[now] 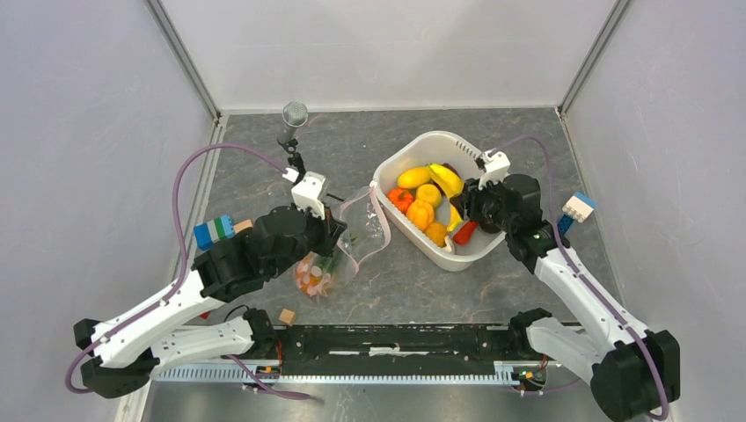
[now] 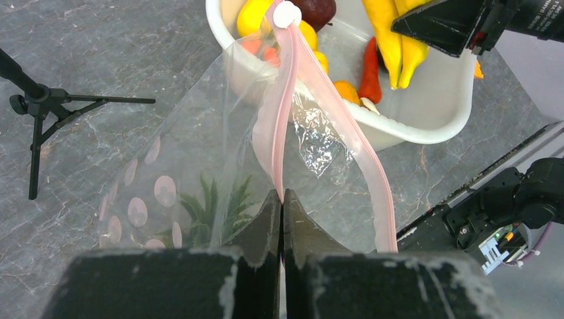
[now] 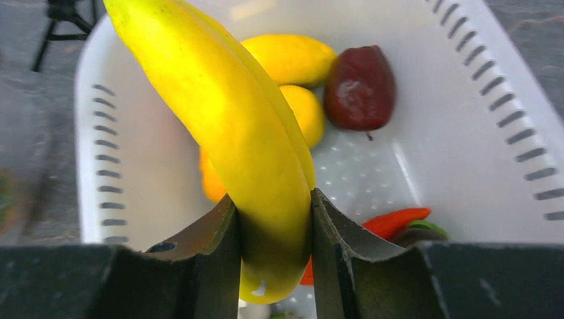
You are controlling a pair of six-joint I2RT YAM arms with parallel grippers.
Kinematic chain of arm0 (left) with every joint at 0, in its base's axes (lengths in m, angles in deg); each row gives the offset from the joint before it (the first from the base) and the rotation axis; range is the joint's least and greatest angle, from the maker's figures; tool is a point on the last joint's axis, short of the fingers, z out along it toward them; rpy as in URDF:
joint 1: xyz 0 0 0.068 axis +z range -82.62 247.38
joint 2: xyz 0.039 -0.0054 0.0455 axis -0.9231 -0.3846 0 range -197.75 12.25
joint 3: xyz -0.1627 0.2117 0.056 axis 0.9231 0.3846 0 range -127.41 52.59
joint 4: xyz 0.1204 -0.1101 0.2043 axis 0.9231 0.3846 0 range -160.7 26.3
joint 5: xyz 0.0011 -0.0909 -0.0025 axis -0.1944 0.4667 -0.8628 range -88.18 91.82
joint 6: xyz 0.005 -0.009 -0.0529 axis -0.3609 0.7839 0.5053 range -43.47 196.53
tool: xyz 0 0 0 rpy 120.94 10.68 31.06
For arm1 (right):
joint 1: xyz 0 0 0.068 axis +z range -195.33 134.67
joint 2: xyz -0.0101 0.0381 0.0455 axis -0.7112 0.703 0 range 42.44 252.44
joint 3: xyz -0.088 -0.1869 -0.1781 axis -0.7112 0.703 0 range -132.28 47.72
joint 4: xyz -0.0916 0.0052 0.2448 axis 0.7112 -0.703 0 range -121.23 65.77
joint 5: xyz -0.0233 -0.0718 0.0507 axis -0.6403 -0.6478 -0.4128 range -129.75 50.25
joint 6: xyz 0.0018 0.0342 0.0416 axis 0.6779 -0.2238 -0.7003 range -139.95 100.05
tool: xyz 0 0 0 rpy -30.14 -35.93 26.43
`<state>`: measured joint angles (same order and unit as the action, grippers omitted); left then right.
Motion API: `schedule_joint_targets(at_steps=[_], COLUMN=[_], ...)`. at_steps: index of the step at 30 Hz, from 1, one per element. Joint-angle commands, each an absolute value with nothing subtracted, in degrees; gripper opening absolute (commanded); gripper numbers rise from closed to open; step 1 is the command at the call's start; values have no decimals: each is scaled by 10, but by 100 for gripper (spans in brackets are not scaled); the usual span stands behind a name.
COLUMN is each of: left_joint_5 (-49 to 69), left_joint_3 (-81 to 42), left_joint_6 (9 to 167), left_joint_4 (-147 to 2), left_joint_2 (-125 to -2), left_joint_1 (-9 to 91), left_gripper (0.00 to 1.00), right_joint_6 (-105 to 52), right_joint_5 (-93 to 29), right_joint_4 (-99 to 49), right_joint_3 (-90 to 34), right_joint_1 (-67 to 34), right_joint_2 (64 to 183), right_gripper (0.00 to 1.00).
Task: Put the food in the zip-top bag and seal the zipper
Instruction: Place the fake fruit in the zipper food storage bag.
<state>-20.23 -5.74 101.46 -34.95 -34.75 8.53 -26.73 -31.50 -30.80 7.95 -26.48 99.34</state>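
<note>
Right pincer point(image 3: 273, 199) part-open, grips banana point(image 3: 219, 106); left pincer point(image 2: 281, 196) closed, pinches zipper point(image 2: 282, 113).

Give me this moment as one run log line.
left gripper: shut on zipper of zip-top bag | right gripper: shut on banana in white tub | bag mouth: open

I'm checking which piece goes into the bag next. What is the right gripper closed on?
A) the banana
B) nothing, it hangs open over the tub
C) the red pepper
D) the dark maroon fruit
A: in the right wrist view the right gripper clamps the banana from both sides, while the maroon fruit and the red pepper lie loose in the white tub.
</note>
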Motion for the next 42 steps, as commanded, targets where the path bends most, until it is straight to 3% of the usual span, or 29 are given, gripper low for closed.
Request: schedule_joint_targets(at_steps=[1,8,15,17,24,30,35,38,40,42], left_joint_5=[-201,-206,-220,-216,-213,-216,-240,-255,-262,-268], left_joint_3=[-54,-43,-44,-44,-40,-32,-25,-21,-18,-16], left_joint_6=[1003,1017,1032,1035,1041,1047,1047,1049,1049,1050], left_joint_4=[-380,-391,-389,-393,-396,-412,-419,-422,-423,-422], left_joint_2=[-344,-336,-328,-322,-310,-288,-269,-258,-253,-249], left_joint_1=[87,88,88,87,88,88,87,87,88,88], left_gripper=[2,2,2,2,2,2,2,2,2,2], right_joint_6=[-357,-500,-421,-417,-376,-370,-391,-379,-369,-358], right_joint_5=[-226,-124,-259,-317,-372,-378,-354,-330,-302,-273], right_joint_4=[-206,32,91,165,340,355,332,289,240,186], right_joint_3=[99,154,122,150,171,156,150,132,108,80], right_joint_1=[-264,-245,-36,5,91,117,120,120,120,119], right_joint_2=[944,879,903,911,1018,1090,1110,1107,1109,1113], right_gripper=[12,11,11,10,10,18,28,50,57,72])
